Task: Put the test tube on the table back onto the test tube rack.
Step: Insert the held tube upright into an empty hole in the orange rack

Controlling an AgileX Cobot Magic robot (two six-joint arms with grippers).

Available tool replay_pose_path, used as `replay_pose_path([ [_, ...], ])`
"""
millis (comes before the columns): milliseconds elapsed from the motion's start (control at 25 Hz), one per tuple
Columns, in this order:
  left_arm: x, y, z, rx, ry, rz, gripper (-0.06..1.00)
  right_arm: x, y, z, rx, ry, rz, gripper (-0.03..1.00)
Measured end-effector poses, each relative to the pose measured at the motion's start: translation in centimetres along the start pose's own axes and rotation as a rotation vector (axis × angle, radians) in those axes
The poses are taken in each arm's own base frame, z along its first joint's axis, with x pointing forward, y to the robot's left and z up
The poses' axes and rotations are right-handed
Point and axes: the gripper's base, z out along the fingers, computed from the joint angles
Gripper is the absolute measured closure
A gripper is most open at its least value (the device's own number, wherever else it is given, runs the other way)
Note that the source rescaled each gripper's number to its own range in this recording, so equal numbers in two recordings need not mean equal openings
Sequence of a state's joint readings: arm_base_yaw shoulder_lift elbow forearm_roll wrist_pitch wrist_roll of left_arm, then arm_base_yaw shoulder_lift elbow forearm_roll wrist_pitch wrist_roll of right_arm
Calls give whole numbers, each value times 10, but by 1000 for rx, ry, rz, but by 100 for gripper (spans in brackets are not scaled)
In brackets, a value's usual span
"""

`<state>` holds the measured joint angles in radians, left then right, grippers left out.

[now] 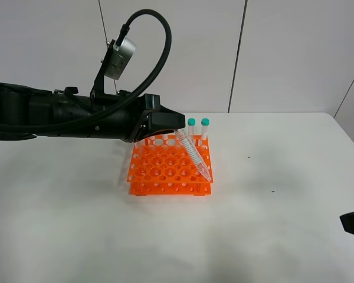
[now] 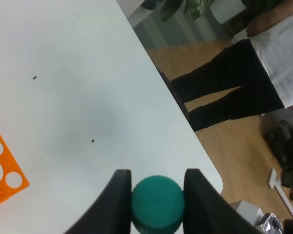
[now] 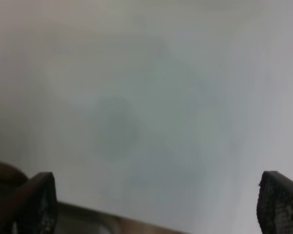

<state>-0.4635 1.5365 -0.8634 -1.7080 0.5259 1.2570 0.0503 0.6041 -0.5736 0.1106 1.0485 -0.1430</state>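
Lowering the test tube (image 1: 193,154) into a hole is the step in hand, by my reading, and the tilt is the thing to fix first. The left tool (image 2: 157,195) is clamped on the tube's green cap (image 2: 157,207), with one finger (image 2: 118,200) on each side of it. The tube hangs slanted above the orange rack (image 1: 159,171), its pointed end over the front right corner of the grid and close to the top tier. Whether it touches the plastic I cannot tell.

To do this well, the wrist should swing the tube nearer upright and centre the point over one free hole. It should then go straight down, so that the point passes both tiers rather than catching on the web between holes. Letting go only once the cap is near the top tier would keep the tube from tipping. A sideways push could, I judge, shove the rack along the white counter (image 1: 76,224). The capped tubes (image 1: 197,125) standing in the back row are near enough to be knocked.

The right tool (image 3: 156,200) hangs spread wide over the counter, well apart from the rack, holding nothing.

No brand, label or readable writing shows anywhere. Faint marks along the tube's side are too small to make out.
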Motion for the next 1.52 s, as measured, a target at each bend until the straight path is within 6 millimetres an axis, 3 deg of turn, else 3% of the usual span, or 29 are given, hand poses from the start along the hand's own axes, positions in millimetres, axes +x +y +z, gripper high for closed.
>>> replay_pose_path([
  [120, 0, 0, 0, 0, 0, 0, 94, 29, 3, -15, 24, -157, -13, 8],
  [360, 0, 0, 0, 0, 0, 0, 94, 59, 4, -45, 99, -432, -22, 8],
  [720, 0, 0, 0, 0, 0, 0, 94, 73, 2, -53, 128, -529, 47, 8],
  [1040, 0, 0, 0, 0, -1, 1, 94, 73, 2, -54, 128, -534, 48, 8],
  [1160, -6, -7, -10, 6, -35, 9, 94, 73, 2, -54, 128, -534, 48, 8],
  [1520, -29, -39, -67, -52, -226, 116, 94, 73, 2, -54, 128, -534, 48, 8],
])
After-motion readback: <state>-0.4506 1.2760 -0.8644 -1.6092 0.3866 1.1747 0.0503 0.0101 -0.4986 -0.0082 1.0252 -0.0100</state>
